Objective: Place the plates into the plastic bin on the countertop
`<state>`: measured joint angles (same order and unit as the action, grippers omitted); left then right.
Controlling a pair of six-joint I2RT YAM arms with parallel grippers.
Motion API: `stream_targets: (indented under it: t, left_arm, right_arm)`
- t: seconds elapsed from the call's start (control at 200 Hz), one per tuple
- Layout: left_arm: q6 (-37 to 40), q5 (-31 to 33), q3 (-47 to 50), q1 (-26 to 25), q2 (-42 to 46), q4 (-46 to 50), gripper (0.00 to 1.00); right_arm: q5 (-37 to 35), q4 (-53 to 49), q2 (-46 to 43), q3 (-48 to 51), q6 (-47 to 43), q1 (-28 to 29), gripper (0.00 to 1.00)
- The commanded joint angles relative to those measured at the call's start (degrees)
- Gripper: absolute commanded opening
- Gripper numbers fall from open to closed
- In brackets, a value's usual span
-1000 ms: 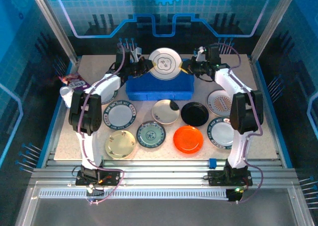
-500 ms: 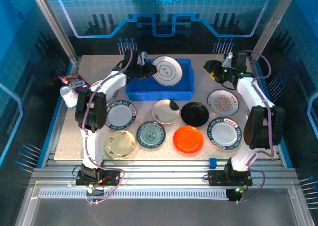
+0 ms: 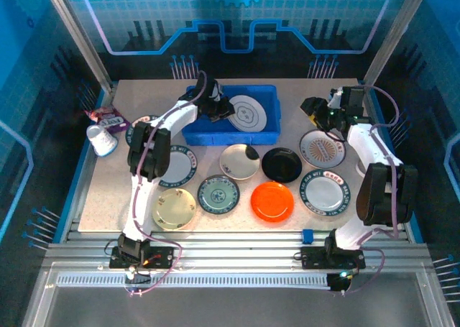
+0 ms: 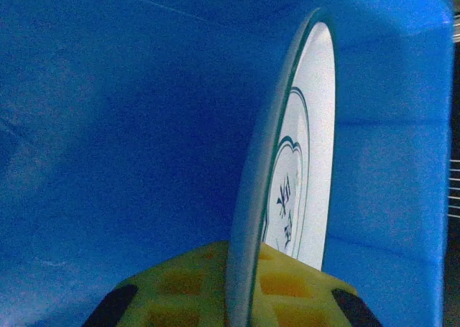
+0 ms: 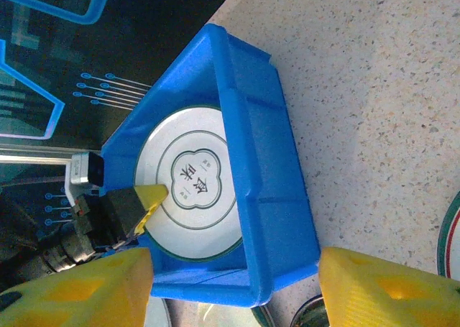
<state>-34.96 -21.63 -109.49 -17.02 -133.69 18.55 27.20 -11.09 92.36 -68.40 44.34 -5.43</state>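
Plate [image 3: 249, 113], white with dark rim lines: inside plastic bin [image 3: 230, 136], far centre of countertop [image 3: 237, 225], pinched at its left rim by the closed left gripper [image 3: 224, 110]. Contact with the bin floor could not be told. Right gripper [image 3: 315, 110]: jaws apart, empty, right of the bin. Other plates lay flat nearer. Hazard noted: release above the floor could drop the plate with a knock, and withdrawing fingers could drag its rim against the wall.
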Motion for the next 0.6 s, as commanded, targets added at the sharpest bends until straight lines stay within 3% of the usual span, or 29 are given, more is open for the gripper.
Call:
stream_targets:
  t: [0.0,0.29,0.365,0.49,0.595]
  left_arm:
    - [0.1,-0.6,-4.0,0.0,-0.8,1.2,0.00]
    - [0.3,-1.6,-9.2,-0.6,-5.1,4.8,0.00]
    - [0.7,-1.1,-10.7,-0.8,-5.9,6.2,0.09]
    - [1.2,-1.1,-13.2,-0.9,-7.3,8.2,0.35]
    - [1.5,-1.0,-13.4,-0.9,-7.2,8.4,0.45]
  right_arm:
    - [1.2,2.2,-1.2,0.8,0.0,-0.4,0.63]
    - [1.9,2.8,0.1,1.7,-0.6,0.4,0.61]
    - [1.8,2.8,0.5,1.7,-0.7,0.9,0.61]
    - [1.7,2.6,1.2,1.2,-0.9,2.0,0.61]
    - [1.5,2.4,1.6,0.8,-1.1,2.8,0.61]
